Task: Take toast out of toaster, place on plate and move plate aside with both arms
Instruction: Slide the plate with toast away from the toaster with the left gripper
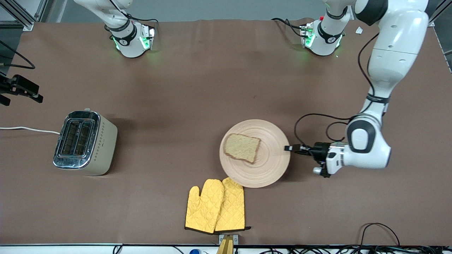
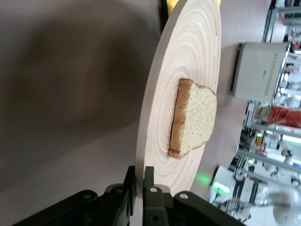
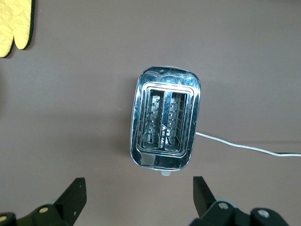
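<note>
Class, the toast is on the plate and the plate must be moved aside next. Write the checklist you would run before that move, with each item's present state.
1. Toast lies flat on the plate: ok.
2. Toaster slots are empty: ok.
3. Left gripper is shut on the plate's rim at the left arm's end: ok.
4. Right gripper has a hold on the plate: not ok; it hangs open over the toaster.
5. Oven mitts are out of the plate's way: not ok; the plate's edge nearest the front camera overlaps them.
6. Toast stays put when the plate moves: cannot tell.
</note>
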You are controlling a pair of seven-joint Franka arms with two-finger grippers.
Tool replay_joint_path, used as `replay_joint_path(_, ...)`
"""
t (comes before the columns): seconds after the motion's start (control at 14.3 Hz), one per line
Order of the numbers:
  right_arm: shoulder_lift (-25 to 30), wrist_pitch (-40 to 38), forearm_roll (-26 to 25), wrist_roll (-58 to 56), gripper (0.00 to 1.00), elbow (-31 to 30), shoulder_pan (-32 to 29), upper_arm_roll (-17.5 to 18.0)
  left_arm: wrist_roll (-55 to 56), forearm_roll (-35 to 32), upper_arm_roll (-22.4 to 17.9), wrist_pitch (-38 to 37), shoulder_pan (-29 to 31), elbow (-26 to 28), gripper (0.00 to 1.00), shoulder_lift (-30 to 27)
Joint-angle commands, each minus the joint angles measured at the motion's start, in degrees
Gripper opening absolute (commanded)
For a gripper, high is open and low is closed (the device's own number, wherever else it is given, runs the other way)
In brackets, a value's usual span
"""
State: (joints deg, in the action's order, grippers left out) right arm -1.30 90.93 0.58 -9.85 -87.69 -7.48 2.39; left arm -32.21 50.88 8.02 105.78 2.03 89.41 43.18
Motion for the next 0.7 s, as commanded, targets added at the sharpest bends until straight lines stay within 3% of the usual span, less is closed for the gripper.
replay_joint_path(0.0,1.47,-0.14,-0.93,0.8,1.0,-1.17,-1.05,1.13,-6.1,-5.33,0.94,-6.27,7.43,1.3,0.02,-1.61)
replay_joint_path(0.28,1.47,-1.18,-0.93,0.8,1.0,-1.17,-1.13,1.13,-10.77,-11.66,0.94,-8.39,17.81,0.68,0.02,-0.73)
replay_joint_path(0.63,1.74,-2.68,-0.93,0.8,1.0,-1.08,-1.58,1.04,-9.54,-12.56,0.41,-8.39,21.78,-2.92,0.02,2.87)
